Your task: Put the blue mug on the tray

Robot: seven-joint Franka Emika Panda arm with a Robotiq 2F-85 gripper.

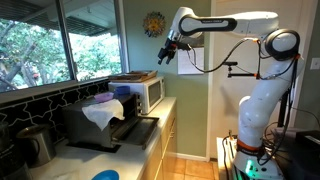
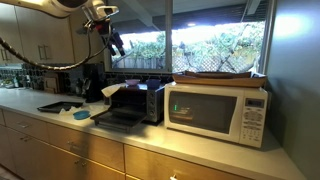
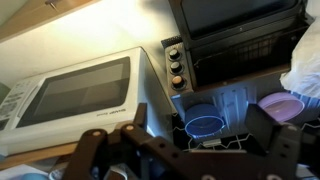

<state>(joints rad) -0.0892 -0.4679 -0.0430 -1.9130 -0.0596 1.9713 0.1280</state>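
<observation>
In the wrist view, the white microwave (image 3: 80, 95) takes up the left, with its side wall just beside the toaster oven (image 3: 235, 40). Next to that wall stands the blue mug (image 3: 205, 125), upright and seen from above as an open rim. It appears to sit on the toaster oven's dark top, not on the table. Just right of it is a pale lavender cup (image 3: 281, 106), and further right the cloth (image 3: 302, 70) lies bunched at the frame's edge. The jaws are spread wide and hold nothing, with 1 finger at each side of the lower frame, well above the mug.

In an exterior view, the tray (image 1: 133, 76) lies on top of the microwave. To its right the arm (image 1: 215, 22) carries the jaws high in the air, well apart from everything.

I see 3 likely risks:
- **Crowded descent:** the mug is hemmed in, so wide jaws could strike the microwave wall on 1 side or knock the lavender cup on the other.
- **Loose cloth:** a finger could snag the cloth and drag it along.
- **Raised tray:** the tray sits higher than the mug, so too low a lift would knock the mug against the microwave's edge or the tray's rim and tip it. A shallow grip on the rim could let it slip during that climb.
</observation>
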